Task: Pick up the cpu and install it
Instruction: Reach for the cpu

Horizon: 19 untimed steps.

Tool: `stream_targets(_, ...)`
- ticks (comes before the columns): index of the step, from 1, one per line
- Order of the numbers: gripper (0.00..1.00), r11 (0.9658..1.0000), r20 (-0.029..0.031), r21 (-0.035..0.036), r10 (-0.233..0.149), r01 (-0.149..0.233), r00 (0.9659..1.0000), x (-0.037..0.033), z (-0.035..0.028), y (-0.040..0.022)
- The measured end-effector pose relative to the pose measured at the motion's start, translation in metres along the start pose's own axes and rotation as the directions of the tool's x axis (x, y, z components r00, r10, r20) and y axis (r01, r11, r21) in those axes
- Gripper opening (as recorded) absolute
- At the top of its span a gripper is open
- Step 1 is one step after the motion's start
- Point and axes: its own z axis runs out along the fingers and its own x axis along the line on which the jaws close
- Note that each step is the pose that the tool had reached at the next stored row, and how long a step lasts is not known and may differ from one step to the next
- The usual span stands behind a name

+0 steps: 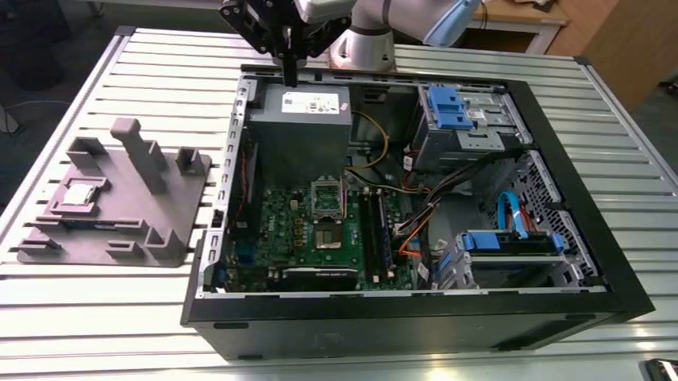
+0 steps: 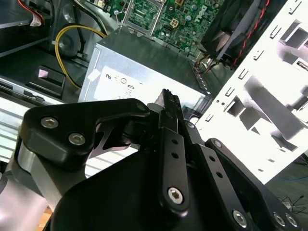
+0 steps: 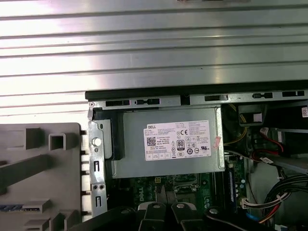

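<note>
Green motherboard [image 1: 317, 230] speckled with small dark parts; the power supply [image 1: 300, 119] plain grey with a white printed label. Drive brackets [image 1: 453, 107] bright blue, one cable [image 2: 57, 48] yellow. Case [image 1: 424, 313] black, gripper [image 1: 289, 78] black too. The ribbed table [image 1: 106, 309] silvery in stripes; the tray [image 1: 175, 214] dull grey — the cpu [image 1: 82, 193] pale silvery

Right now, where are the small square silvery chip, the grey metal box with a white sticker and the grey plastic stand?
Small square silvery cpu [image 1: 82, 193]: exterior view, middle of its pale top.
Grey metal box [image 3: 133, 149]: first wrist view, bare face beside the sticker [image 3: 178, 140].
Grey plastic stand [image 1: 175, 210]: exterior view, its flat base.
</note>
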Motion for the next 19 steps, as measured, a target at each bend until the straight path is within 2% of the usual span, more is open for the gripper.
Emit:
stream_targets(9, 0.1, 1.0, 0.0, 0.0, 0.0, 0.0, 1.0, 0.0062, -0.0001, -0.0005)
stream_targets(19, 0.1, 1.0, 0.0001, 0.0, 0.0, 0.0, 1.0, 0.0078, -0.0001, -0.0006)
